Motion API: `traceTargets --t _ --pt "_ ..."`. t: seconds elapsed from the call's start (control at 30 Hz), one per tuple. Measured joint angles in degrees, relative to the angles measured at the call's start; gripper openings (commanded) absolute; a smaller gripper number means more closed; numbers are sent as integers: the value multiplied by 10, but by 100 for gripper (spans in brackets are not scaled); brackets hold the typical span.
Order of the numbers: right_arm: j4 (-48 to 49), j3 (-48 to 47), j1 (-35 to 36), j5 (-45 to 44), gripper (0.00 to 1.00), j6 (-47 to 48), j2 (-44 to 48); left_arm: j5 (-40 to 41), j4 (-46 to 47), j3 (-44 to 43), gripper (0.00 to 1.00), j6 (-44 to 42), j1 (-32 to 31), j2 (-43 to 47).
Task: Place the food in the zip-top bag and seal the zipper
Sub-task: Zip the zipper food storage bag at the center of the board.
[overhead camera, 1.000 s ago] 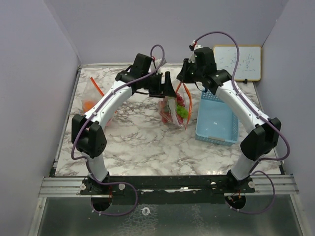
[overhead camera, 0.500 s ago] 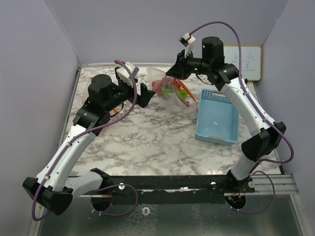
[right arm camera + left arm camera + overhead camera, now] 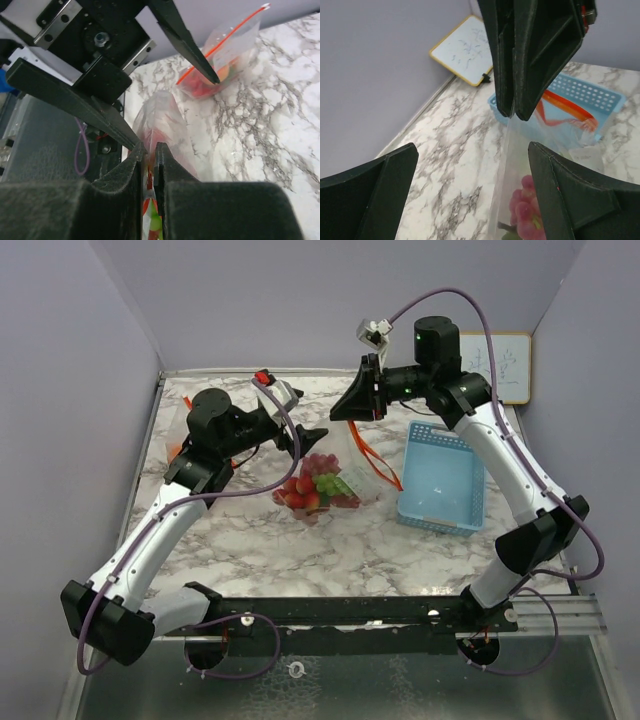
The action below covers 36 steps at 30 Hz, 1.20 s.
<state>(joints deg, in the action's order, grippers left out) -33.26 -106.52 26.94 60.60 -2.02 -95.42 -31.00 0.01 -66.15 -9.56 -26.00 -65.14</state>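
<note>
A clear zip-top bag (image 3: pixel 335 465) with an orange zipper strip (image 3: pixel 378 465) hangs from my right gripper (image 3: pixel 342 412), which is shut on its top edge. Red and green grape-like food (image 3: pixel 312 487) lies in the bag's bottom, hanging above the table. The right wrist view shows the fingers pinching the bag's film (image 3: pixel 160 115). My left gripper (image 3: pixel 305 440) is open just left of the bag, with the bag's edge (image 3: pixel 512 190) and pink fruit (image 3: pixel 527 210) between its spread fingers and nothing held. A second bag with food (image 3: pixel 222 65) lies at the far left of the table.
A light-blue mesh basket (image 3: pixel 440 480) stands right of the bag and also shows in the left wrist view (image 3: pixel 602 97). A small whiteboard (image 3: pixel 500 368) leans at the back right corner. Purple walls close in the marble table (image 3: pixel 300 540) on three sides.
The left arm has moved up to the bag, its gripper open. The right gripper has turned and the bag has risen, so the food now hangs higher, clear of the table.
</note>
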Motion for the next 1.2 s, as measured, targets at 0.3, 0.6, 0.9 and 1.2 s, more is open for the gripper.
traceTargets --t 0.3,0.6,0.9,1.2 --pt "-1 11 0 59 6 2 9 -168 87 0 81 99 2 -46" --pt "0 12 0 78 7 1 9 -211 144 0 74 156 2 -78" --pt "3 11 0 96 7 -7 9 -213 150 0 0 181 2 -105" --pt "6 6 -3 66 40 -4 10 -217 148 -10 0 195 -2 -108"
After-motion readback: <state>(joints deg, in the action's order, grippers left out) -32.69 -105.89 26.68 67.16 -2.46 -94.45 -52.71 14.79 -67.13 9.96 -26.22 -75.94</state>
